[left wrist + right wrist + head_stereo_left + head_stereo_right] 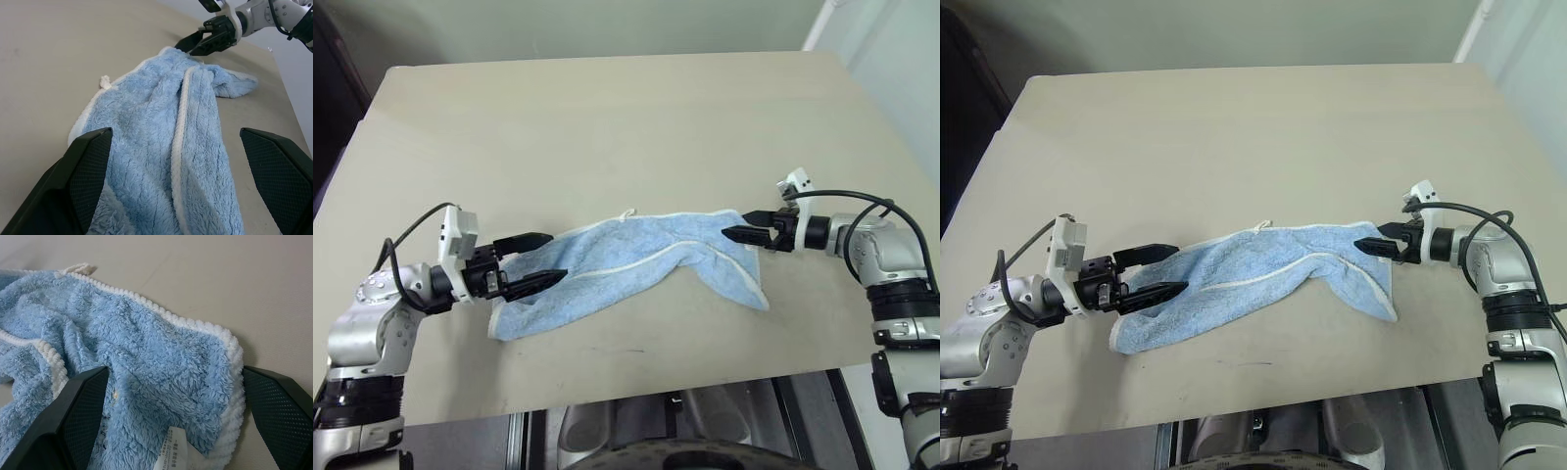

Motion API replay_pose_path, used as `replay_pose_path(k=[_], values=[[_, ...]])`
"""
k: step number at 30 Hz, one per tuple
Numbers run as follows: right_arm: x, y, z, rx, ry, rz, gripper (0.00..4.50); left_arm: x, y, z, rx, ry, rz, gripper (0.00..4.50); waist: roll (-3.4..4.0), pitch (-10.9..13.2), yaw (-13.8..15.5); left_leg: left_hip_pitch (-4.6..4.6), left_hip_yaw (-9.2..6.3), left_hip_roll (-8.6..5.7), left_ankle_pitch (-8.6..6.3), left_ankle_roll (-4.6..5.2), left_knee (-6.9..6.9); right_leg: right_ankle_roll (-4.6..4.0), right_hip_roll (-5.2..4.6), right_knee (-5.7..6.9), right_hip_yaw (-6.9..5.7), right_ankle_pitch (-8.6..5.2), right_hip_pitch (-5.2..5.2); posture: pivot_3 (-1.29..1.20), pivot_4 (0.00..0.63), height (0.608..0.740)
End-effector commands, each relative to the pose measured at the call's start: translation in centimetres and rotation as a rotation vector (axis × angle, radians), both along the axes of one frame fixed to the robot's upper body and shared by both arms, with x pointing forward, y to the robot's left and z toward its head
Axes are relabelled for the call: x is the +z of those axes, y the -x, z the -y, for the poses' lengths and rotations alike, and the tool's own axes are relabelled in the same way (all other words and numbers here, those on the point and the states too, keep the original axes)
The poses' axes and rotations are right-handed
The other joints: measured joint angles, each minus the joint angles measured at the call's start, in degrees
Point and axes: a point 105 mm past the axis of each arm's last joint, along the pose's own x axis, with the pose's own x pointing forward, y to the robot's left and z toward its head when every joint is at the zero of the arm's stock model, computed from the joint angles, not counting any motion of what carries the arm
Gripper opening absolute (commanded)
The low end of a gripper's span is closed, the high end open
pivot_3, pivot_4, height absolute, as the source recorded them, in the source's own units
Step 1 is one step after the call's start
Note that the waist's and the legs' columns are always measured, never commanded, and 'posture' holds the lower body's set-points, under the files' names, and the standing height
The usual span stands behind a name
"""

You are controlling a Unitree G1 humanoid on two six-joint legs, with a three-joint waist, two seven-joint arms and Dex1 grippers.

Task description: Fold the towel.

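The light-blue fluffy towel point(626, 262) lies crumpled in a long bunch across the near part of the table, its white hem point(182, 117) twisting along it and its white loop tag point(627, 212) at the far edge. My left gripper point(555, 257) is open, and its two fingers straddle the towel's left end just above the cloth. At the towel's right corner my right gripper point(735, 226) is also open, with the corner and its care label point(172, 450) between its fingers point(83, 399). The right gripper point(208, 41) is also visible in the left wrist view.
The beige table point(607, 117) stretches far behind the towel. Its front edge point(636, 394) runs close below the towel. Its right edge lies just behind my right arm, with a pale wall beyond.
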Motion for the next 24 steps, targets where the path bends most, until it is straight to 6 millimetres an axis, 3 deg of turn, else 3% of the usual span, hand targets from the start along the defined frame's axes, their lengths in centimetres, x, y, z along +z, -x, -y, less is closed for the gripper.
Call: replay_pose_path(k=[1,6,7,9,20,24], values=[[0.1,-0.3,-0.1,-0.002,-0.004,0.004,4.48,0.4,0.1,-0.1,-0.003,-0.003,0.039,4.50,0.00,0.0,0.0,0.00,0.00,0.00,0.00,0.00,0.00,-0.01,0.00,0.00,0.00,0.00,0.00,0.00,0.150,0.703],[0.3,-0.3,0.4,-0.013,-0.010,0.003,4.48,0.3,0.0,0.0,-0.003,-0.002,0.045,4.50,0.00,0.0,0.0,0.02,0.00,0.00,0.02,-0.03,0.02,-0.05,0.00,0.01,0.00,0.04,0.02,0.00,0.150,0.703],[0.3,-0.3,0.5,-0.012,-0.010,0.003,4.32,0.3,0.0,0.0,-0.004,-0.003,0.046,4.50,0.00,0.0,0.0,0.02,-0.01,0.00,0.03,-0.03,0.02,-0.05,0.00,0.01,0.00,0.04,0.02,0.00,0.150,0.703],[0.4,-0.2,0.5,-0.009,-0.010,0.004,3.90,0.4,0.0,0.2,-0.006,-0.001,0.048,4.50,0.00,0.0,0.0,0.01,-0.01,0.00,0.02,-0.03,0.01,-0.05,0.00,0.01,0.00,0.03,0.01,0.00,0.150,0.703],[0.6,-0.4,0.6,-0.005,-0.001,0.022,0.05,1.2,-0.1,1.3,-0.007,-0.005,0.064,4.50,0.01,0.0,0.1,-0.07,0.01,0.00,0.03,-0.05,-0.02,-0.04,0.00,0.00,0.00,0.02,-0.07,0.00,0.150,0.703],[1.4,-0.7,1.0,-0.018,0.001,0.059,0.02,1.3,-0.2,1.4,-0.003,-0.003,0.065,4.50,0.02,0.0,0.1,-0.07,0.01,0.00,0.03,-0.06,-0.02,-0.04,0.00,0.00,0.00,0.02,-0.07,0.00,0.150,0.703]])
